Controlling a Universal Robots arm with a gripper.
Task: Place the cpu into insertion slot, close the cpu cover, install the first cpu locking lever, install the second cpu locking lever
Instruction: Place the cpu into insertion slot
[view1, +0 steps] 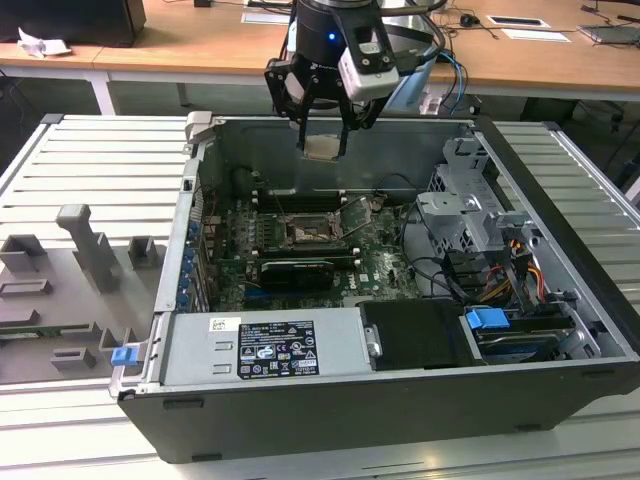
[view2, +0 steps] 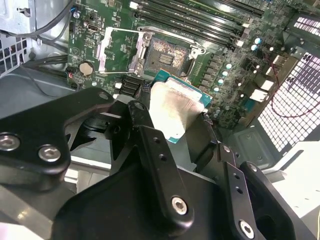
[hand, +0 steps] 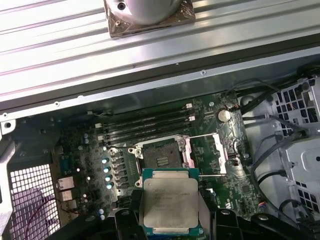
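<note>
Clamping cpu (hand: 170, 202) by edges, claw (view1: 322, 145) hangs above insertion slot (hand: 161, 156).

A robotics lab, I reckon.
I see an opened computer case (view1: 300, 430) under the jaws, wooden desks (view1: 200, 45) behind them.

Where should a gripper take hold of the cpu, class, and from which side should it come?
By two opposite edges, from above. The cpu is a thin flat square, so its rim likely offers the best grip. The gripper holds it so here, one finger at each side.
</note>
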